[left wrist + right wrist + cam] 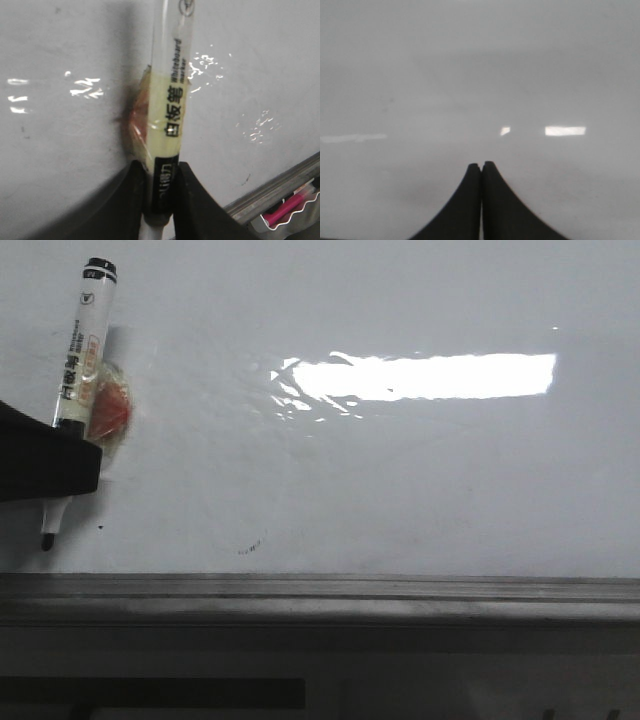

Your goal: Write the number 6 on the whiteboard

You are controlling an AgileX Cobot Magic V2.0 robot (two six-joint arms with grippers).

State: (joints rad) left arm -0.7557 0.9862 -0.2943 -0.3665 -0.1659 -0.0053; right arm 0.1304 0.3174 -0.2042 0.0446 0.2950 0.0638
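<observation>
- Glossy white whiteboard [400,490] fills the front view, grey metal strip [320,590] along its near edge; strong glare mid-board.
- No number 6 visible. Only faint specks near the lower middle; writing judged not yet begun.
- Left gripper [161,192] clamped on a marker [78,360], tip [47,538] pointing down at far left, at or just above the board. Contact cannot be told.
- Orange-red wad [110,410] taped behind the barrel.
- Right gripper [481,172] closed, holding nothing, over bare board.
- Step: set tip down lightly, keep the barrel steady, sweep the curved stem first, then close the loop; start further in from the left edge for room.
</observation>
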